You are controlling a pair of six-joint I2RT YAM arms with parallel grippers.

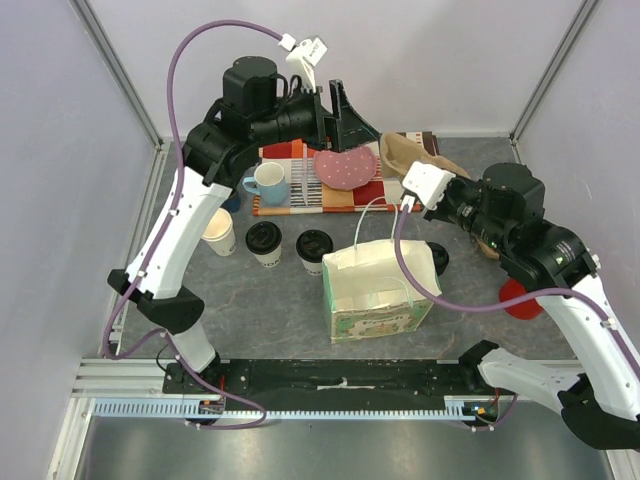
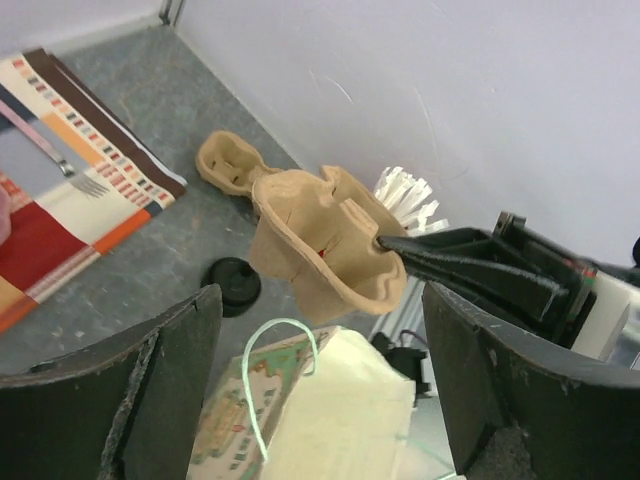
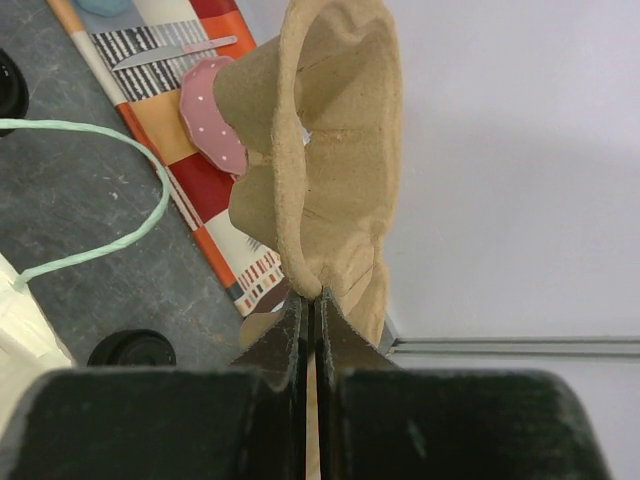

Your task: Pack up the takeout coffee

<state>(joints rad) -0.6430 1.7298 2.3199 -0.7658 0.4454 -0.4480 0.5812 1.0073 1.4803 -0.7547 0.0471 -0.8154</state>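
Top external view gives the count: three tall cream paper cups in a row on the grey desk (image 1: pixel 270 312), left of one printed paper bag (image 1: pixel 375 292). The open cup (image 1: pixel 219 232) is farthest left, then the left lidded cup (image 1: pixel 264 242) and the right lidded cup (image 1: pixel 314 250), each under a black lid. One loose round black lid (image 1: pixel 437 258) lies just right of the bag. One light blue mug (image 1: pixel 265 183) and one pink dotted plate (image 1: pixel 345 167) sit on the striped placemat (image 1: pixel 335 198).

The left pincer (image 1: pixel 330 110) hangs raised above the placemat, jaws wide apart and empty.

Right wrist view shows what the top view hides: the right pincer (image 3: pixel 312 305) is clamped tight on the rim of one brown moulded-pulp cup carrier (image 3: pixel 330 150), held in the air. It also shows a knife (image 3: pixel 175 55) on the placemat. Only the left wrist view shows a fork (image 2: pixel 60 160) there.
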